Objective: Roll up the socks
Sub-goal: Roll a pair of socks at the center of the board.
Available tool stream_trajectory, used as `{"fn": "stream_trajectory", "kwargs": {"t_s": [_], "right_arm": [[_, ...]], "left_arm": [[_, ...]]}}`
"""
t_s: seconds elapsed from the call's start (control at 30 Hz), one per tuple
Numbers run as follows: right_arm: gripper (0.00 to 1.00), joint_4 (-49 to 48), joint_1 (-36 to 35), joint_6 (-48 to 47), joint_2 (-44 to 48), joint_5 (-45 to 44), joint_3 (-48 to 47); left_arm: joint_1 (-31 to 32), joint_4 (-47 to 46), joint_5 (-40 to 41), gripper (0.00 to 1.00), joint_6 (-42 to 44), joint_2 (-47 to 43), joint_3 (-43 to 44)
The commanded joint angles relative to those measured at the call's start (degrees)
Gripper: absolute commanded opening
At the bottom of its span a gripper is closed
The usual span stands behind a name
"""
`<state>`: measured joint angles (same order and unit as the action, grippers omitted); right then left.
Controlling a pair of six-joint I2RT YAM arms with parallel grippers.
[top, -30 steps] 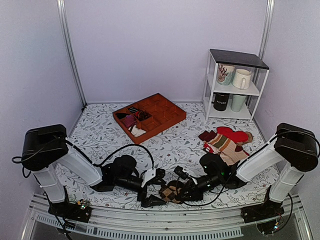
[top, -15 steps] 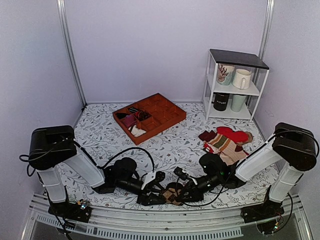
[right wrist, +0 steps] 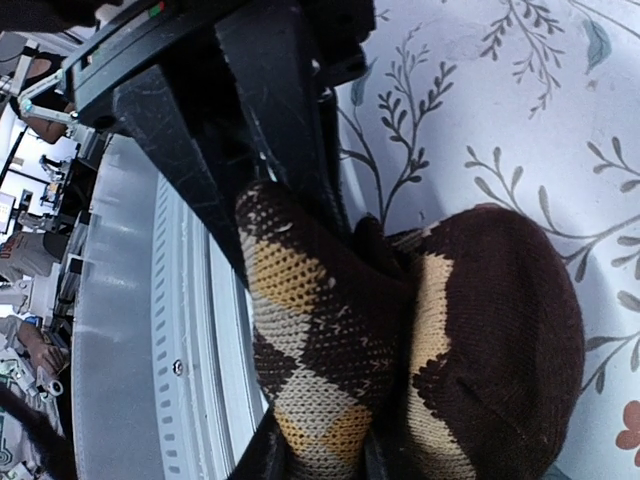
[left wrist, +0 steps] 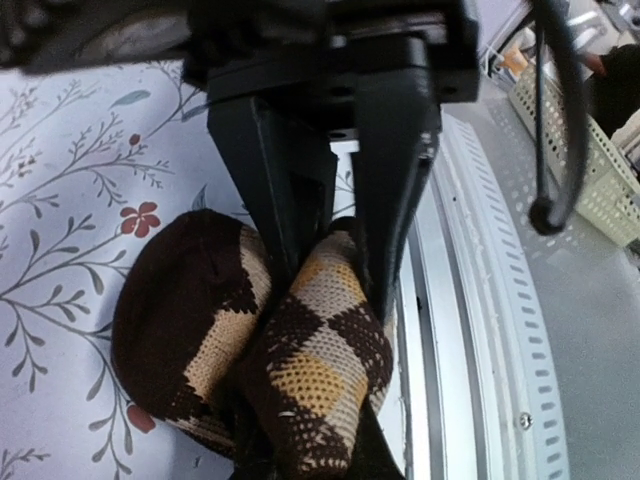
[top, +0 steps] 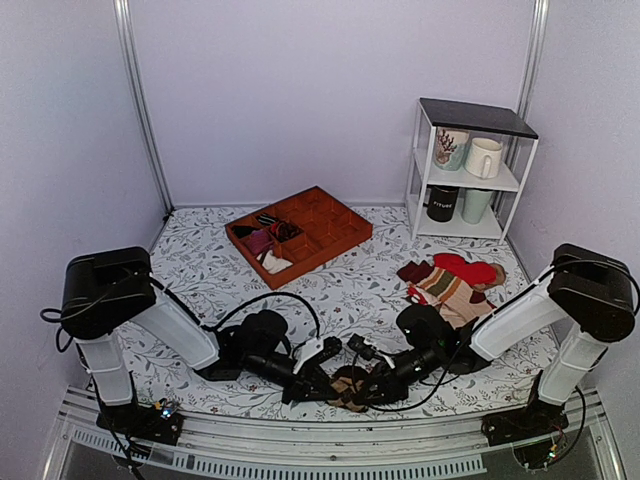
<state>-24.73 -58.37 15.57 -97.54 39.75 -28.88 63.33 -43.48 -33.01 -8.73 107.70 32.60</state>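
Seeing the socks (top: 348,384) as a rolled-up brown argyle lump on the floral table (top: 360,290), right at its near edge beside the metal rail (left wrist: 470,330), wedged between the two arms. Reading the left gripper (left wrist: 338,265) as clamped on a raised fold of the socks, both fingers pressed into the knit; the right gripper (right wrist: 290,235) is opening at that fold on the opposite side. Also noting a pile of other socks (top: 455,280) well apart on the right, plus an orange divider tray (top: 330,225) and a mug shelf (top: 478,117) further back.
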Motion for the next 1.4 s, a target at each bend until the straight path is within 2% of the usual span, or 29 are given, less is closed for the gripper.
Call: {"fn": "stream_trajectory", "kwargs": {"t_s": [0.0, 0.1, 0.33, 0.5, 0.87, 0.93, 1.07, 1.17, 1.2, 1.27, 1.37], "right_arm": [[0.31, 12.61, -0.41, -1.85, 1.93, -10.59, -0.26], [0.44, 15.33, -0.27, -4.33, 7.14, -15.89, -1.25], [0.52, 13.53, -1.61, -14.22, 19.79, -23.60, -0.61], [0.54, 13.51, -4.20, -20.25, 15.86, -22.62, -2.31], [0.55, 12.87, -9.74, -18.55, 7.94, -28.25, -4.12], [0.50, 12.86, -9.96, -17.99, 6.77, -28.05, -4.54], [0.23, 14.25, -10.10, -16.52, 4.35, -26.65, -5.37], [0.16, 14.98, -9.70, -13.36, 3.81, -23.37, -4.81], [0.16, 14.94, -9.36, -12.45, 3.64, -22.15, -4.41], [0.16, 14.80, -8.07, -10.30, 3.08, -19.40, -3.33], [0.16, 14.67, -5.98, -7.26, 0.96, -14.69, -2.42]], "left_arm": [[1.13, 13.05, 5.03, 0.00, -6.31, 0.41, 0.49], [0.72, 15.97, 5.61, 0.00, -9.52, 0.23, -0.28], [-0.41, 18.67, 5.34, 0.00, -13.23, 1.15, -0.67], [-1.02, 19.89, 4.65, 0.00, -13.54, 2.60, 0.26], [-1.80, 19.16, 3.05, 0.00, -13.26, 4.43, 0.97], [-1.98, 18.94, 2.90, 0.00, -13.21, 4.37, 1.06], [-2.15, 17.16, 2.61, 0.00, -12.76, 4.41, 1.06], [-2.17, 15.43, 4.06, 0.06, -10.92, 2.70, 0.57], [-2.16, 14.96, 4.58, 0.12, -9.64, 1.40, 0.46], [-2.09, 14.29, 5.68, 0.40, -6.64, -1.79, 0.33], [-1.17, 11.50, 6.98, 0.46, -1.04, -7.81, -0.57]]}}
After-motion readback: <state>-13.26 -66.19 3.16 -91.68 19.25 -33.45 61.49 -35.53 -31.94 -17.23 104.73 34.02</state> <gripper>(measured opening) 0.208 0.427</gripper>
